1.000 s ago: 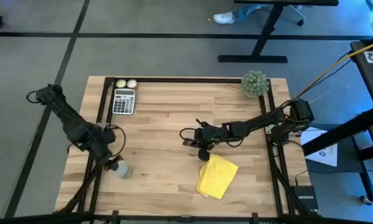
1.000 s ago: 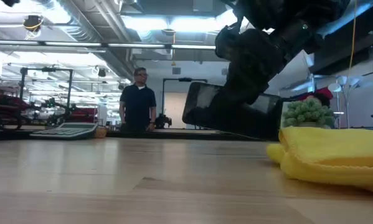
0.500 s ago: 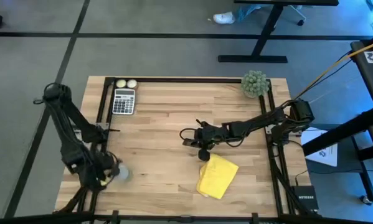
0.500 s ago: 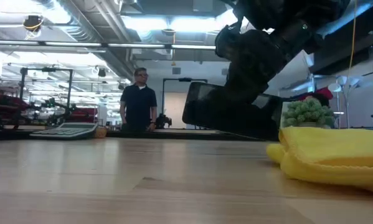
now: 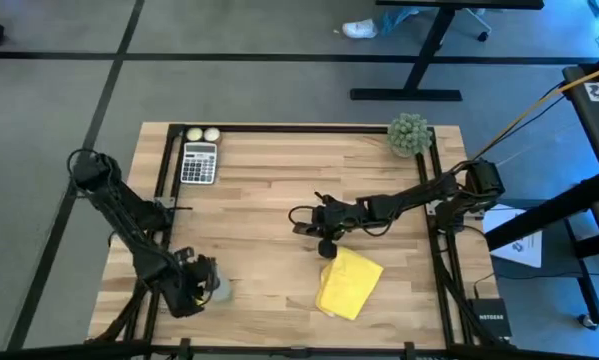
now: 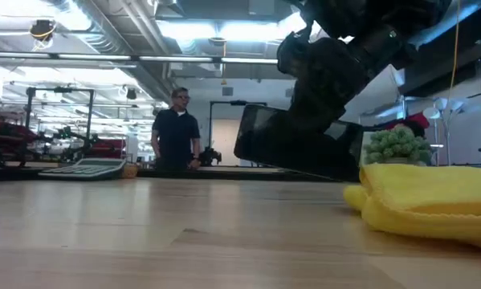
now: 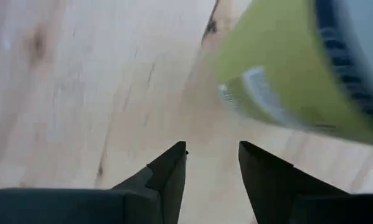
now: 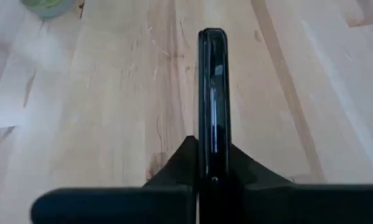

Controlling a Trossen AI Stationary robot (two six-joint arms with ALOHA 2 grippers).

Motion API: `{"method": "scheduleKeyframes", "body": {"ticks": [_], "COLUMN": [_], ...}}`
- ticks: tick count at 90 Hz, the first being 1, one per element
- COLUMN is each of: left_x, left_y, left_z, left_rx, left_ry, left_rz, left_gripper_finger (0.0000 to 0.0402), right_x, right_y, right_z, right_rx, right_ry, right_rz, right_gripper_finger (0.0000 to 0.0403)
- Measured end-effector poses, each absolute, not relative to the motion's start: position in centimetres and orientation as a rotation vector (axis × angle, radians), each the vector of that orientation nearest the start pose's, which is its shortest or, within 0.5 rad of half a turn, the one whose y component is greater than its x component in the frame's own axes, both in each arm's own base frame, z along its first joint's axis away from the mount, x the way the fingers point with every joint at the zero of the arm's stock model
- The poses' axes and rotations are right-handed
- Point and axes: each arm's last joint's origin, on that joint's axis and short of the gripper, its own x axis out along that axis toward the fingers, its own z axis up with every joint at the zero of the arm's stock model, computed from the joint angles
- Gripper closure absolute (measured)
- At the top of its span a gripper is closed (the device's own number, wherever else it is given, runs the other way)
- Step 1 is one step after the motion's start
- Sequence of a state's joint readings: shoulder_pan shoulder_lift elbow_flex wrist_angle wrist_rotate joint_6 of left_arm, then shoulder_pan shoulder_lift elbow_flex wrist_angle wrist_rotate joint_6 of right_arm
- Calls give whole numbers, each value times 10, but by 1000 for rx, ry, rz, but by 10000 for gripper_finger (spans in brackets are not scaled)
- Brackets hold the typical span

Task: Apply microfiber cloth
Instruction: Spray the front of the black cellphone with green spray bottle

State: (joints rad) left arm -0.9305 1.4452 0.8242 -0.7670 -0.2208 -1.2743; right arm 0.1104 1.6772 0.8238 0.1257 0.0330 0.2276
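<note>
Microfiber cloth (image 5: 349, 283), bright yellow, lies rumpled/folded on the wooden counter (image 5: 269, 190), front-right of centre; in low view it sits at the right (image 6: 429, 201) w/ nothing on it. Right pincer (image 5: 314, 226) is just behind the cloth's back-left corner, near but apart, above the counter. It's clamped on a black smartphone (image 8: 212, 93), held on edge betw. the two fingers; low view shows the phone (image 6: 292, 144) tilted, clear of the counter. Left pincer (image 5: 201, 280) is well apart from the cloth, at the front-left of the counter, right by a small yellow-green bottle (image 5: 218, 288); in the left wrist view its fingers (image 7: 167, 177) stand a narrow gap apart w/ nothing betw. them, bottle (image 7: 298, 68) close ahead, touching or not can't tell. Back-left: calculator (image 5: 199, 162) and two pale balls (image 5: 202, 134). Back-right corner: small green plant (image 5: 408, 134). A person (image 6: 177, 132) stands in the room beyond the counter.
</note>
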Motion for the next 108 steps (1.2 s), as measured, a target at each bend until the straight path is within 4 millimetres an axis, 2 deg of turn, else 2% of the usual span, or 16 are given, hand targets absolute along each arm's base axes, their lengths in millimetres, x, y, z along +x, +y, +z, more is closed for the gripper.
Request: {"method": "scheduleKeyframes", "body": {"ticks": [16,47,65,78,94,108], "left_x": [164,196,182,168,160,154], "left_y": [-178,-152,-148,-147,-145,-138], "left_z": [178,181,204,215,225,245], "left_rx": [-278,-255,-292,-315,-342,-395], "left_ry": [1165,1151,1240,1233,1202,1125], "left_rz": [257,251,283,315,302,261], "left_gripper_finger": [271,271,271,271,271,271], "right_x": [325,325,324,325,325,331], "right_y": [35,35,35,35,35,35], "right_z": [157,157,157,157,158,166], "right_rx": [166,166,163,158,158,144], "right_ry": [731,731,731,723,722,703], "right_rz": [-9,-11,-12,-18,-17,-9], "right_gripper_finger": [395,395,395,395,395,395]}}
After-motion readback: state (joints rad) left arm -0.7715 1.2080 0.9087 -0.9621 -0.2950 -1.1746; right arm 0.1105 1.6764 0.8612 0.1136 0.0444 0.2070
